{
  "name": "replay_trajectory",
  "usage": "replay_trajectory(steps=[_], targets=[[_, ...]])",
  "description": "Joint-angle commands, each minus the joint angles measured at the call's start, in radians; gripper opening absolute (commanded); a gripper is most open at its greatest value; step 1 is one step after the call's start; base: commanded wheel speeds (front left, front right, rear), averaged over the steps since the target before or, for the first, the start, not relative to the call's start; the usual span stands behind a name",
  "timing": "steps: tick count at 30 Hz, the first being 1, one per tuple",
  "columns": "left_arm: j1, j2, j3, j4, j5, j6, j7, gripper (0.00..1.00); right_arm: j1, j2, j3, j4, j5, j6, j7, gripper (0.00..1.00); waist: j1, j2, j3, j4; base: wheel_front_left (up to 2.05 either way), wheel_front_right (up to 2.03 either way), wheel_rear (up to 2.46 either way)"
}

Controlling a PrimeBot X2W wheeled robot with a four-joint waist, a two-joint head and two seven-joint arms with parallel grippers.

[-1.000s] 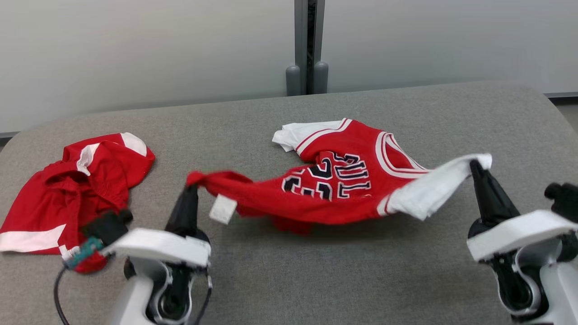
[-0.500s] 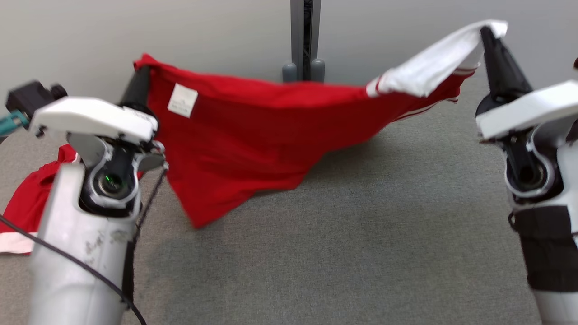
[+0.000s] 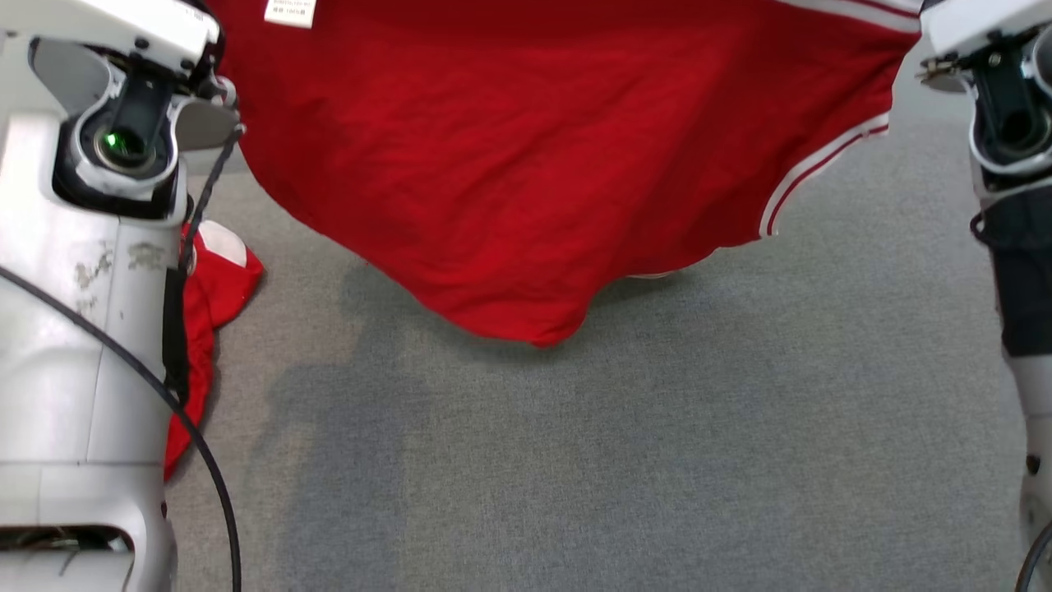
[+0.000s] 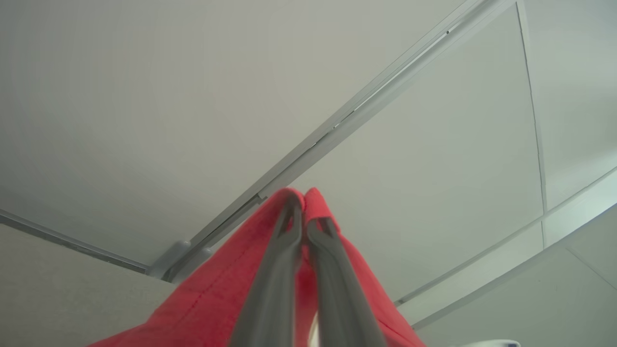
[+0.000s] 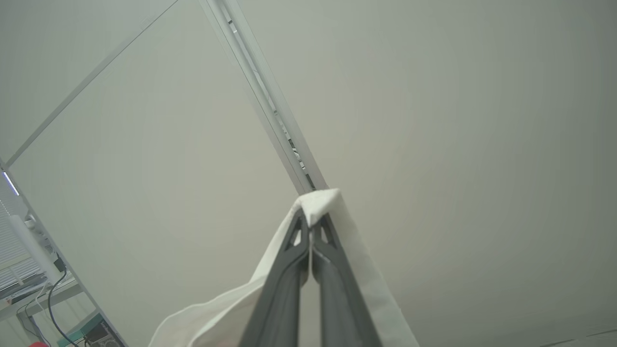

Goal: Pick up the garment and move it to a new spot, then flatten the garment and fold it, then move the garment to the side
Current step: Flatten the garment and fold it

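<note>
- The red jersey garment with white-and-red striped trim (image 3: 534, 164) hangs in the air above the grey fabric-covered table (image 3: 616, 460), spread wide between the two raised arms.
- Its upper edge runs out of the top of the head view. Its lowest fold sags to a rounded point just above the table, near the middle, and throws a soft shadow beneath.
- A small white label (image 3: 290, 11) shows on the cloth near the upper left corner.
- The striped trim runs along the garment's right edge, close to the right arm (image 3: 1007, 140).
- In the left wrist view the left claw (image 4: 304, 219) is clenched on a fold of the red cloth, which is bunched over both dark fingertips and falls away below them.
- In the right wrist view the right claw (image 5: 312, 226) is clenched on a white cloth edge (image 5: 226, 313) of the same garment; the fold pokes out just past the fingertips.
- Both claws point upward toward pale wall panels crossed by a grey metal rail (image 4: 366, 108).
- A second red garment with white patches (image 3: 215, 275) lies crumpled on the table at the left, partly hidden behind the pale left forearm (image 3: 74, 345).
- A black cable (image 3: 177, 411) loops down across that forearm.
</note>
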State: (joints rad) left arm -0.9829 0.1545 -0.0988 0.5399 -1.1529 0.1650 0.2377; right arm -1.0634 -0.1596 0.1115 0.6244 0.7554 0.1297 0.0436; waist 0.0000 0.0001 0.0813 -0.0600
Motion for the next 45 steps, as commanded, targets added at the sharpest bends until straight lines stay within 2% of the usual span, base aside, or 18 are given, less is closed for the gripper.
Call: replay_trajectory(steps=[1, 7, 11, 17, 27, 31, 32, 35, 38, 45], targets=[[-0.03, 0.003, -0.003, 0.019, 0.007, 0.006, 0.005, 0.0, -0.032, -0.011, 0.003, 0.027, -0.007, 0.002, 0.001, 0.0, 0.0, -0.0001, 0.023, 0.0, 0.0, 0.0, 0.0], [-0.203, 0.003, -0.025, 0.134, 0.03, 0.017, 0.016, 0.0, -0.22, -0.017, 0.022, 0.177, -0.044, 0.002, -0.029, 0.0, 0.0, -0.0001, 0.129, 0.002, 0.0, 0.0, 0.0], [-0.37, 0.003, -0.035, 0.204, 0.072, -0.026, -0.058, 0.0, -0.395, -0.013, 0.018, 0.253, -0.067, 0.002, -0.116, 0.0, 0.0, -0.0001, 0.221, -0.001, 0.0, 0.0, 0.0], [-0.543, -0.017, -0.021, 0.303, 0.087, -0.079, -0.172, 0.0, -0.559, -0.001, 0.013, 0.348, -0.085, 0.002, -0.223, 0.0, 0.0, -0.0001, 0.309, -0.007, 0.0, 0.0, 0.0], [-0.735, -0.041, 0.001, 0.458, 0.079, -0.113, -0.28, 0.0, -0.743, 0.001, -0.01, 0.476, -0.148, 0.002, -0.307, 0.0, 0.0, -0.0001, 0.428, -0.02, 0.0, 0.0, 0.0], [-0.811, -0.049, 0.016, 0.494, 0.072, -0.154, -0.35, 0.0, -0.814, -0.018, -0.09, 0.419, -0.197, 0.002, -0.312, 0.0, 0.0, -0.0001, 0.483, -0.025, 0.0, 0.0, 0.0], [-0.829, -0.052, 0.015, 0.496, 0.075, -0.178, -0.373, 0.0, -0.817, -0.015, -0.12, 0.38, -0.213, 0.002, -0.311, 0.0, 0.0, -0.0001, 0.493, -0.024, 0.0, 0.0, 0.0], [-0.867, -0.056, 0.02, 0.514, 0.07, -0.228, -0.422, 0.0, -0.8, 0.01, -0.201, 0.268, -0.276, 0.001, -0.311, 0.0, 0.0, -0.0001, 0.525, -0.025, 0.0, 0.0, 0.0], [-0.882, -0.064, 0.017, 0.549, 0.067, -0.253, -0.441, 0.0, -0.746, 0.044, -0.256, 0.209, -0.321, 0.001, -0.311, 0.0, 0.0, -0.0001, 0.55, -0.028, 0.0, 0.0, 0.0], [-0.914, -0.064, 0.021, 0.654, 0.062, -0.239, -0.449, 0.0, -0.7, 0.071, -0.3, 0.234, -0.316, 0.001, -0.311, 0.0, 0.0, -0.0001, 0.599, -0.027, 0.0, 0.0, 0.0]])
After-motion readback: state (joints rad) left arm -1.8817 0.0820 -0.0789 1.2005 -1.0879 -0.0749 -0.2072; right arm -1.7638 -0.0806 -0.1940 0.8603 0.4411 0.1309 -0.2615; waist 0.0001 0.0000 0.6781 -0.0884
